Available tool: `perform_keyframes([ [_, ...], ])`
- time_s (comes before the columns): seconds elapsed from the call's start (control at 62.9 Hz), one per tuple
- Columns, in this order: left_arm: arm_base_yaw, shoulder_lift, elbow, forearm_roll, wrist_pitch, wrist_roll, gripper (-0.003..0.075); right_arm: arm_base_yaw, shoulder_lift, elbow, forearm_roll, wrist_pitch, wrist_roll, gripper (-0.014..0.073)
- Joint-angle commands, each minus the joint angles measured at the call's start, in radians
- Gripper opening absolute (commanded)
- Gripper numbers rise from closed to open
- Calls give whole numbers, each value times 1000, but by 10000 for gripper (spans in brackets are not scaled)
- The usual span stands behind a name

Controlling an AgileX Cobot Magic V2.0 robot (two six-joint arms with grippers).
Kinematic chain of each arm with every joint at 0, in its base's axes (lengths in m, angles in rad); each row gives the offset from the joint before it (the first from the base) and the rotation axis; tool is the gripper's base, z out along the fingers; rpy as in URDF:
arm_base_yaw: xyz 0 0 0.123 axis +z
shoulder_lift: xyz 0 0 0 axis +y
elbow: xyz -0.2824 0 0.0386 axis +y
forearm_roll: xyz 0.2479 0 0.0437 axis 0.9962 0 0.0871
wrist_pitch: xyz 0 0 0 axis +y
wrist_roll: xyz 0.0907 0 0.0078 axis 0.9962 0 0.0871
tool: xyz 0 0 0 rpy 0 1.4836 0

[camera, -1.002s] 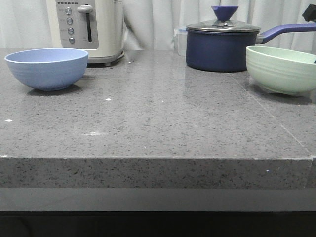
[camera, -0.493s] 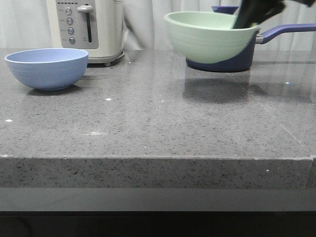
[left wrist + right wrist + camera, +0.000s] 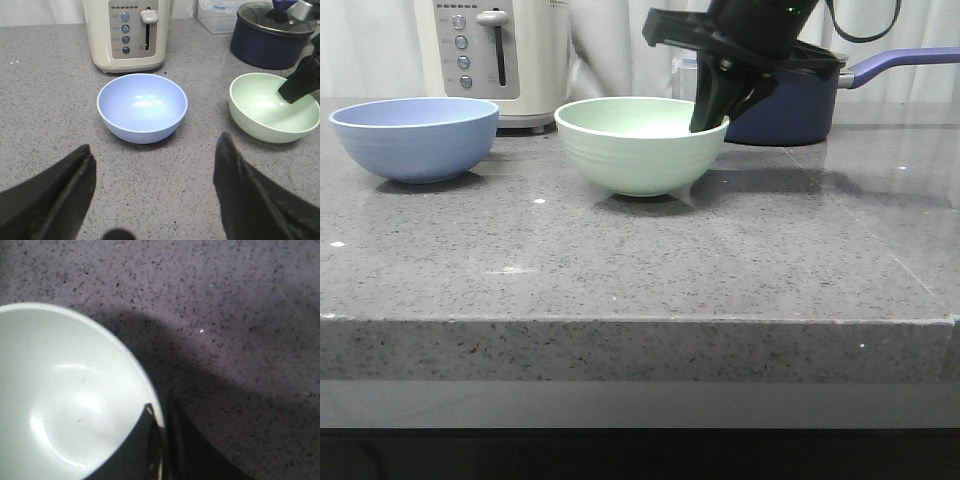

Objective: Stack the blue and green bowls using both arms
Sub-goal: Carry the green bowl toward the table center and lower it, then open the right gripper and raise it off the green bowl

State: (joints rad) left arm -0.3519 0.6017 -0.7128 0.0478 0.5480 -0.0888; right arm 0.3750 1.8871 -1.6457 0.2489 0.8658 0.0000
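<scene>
The blue bowl sits on the grey counter at the left, in front of the toaster. The green bowl is at the counter's middle, to the right of the blue bowl and apart from it, its base at the surface. My right gripper is shut on the green bowl's right rim, one finger inside and one outside, as the right wrist view shows on the green bowl. My left gripper is open and empty above the counter, well short of the blue bowl. The green bowl lies beside it.
A cream toaster stands behind the blue bowl. A dark navy lidded saucepan with a long handle stands behind the right arm, and a clear container sits next to it. The counter's front edge runs across the front view.
My right gripper carried the green bowl from the far right, lifted it past the saucepan, moved it left and lowered it to the counter's middle. The blue bowl has not moved.
</scene>
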Motion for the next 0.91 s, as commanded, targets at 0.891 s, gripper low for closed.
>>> perform_keyframes([
  [0.891,-9,8,-26,2,-72,-1,491,-2,-365,148,-166,-77,-25,260],
])
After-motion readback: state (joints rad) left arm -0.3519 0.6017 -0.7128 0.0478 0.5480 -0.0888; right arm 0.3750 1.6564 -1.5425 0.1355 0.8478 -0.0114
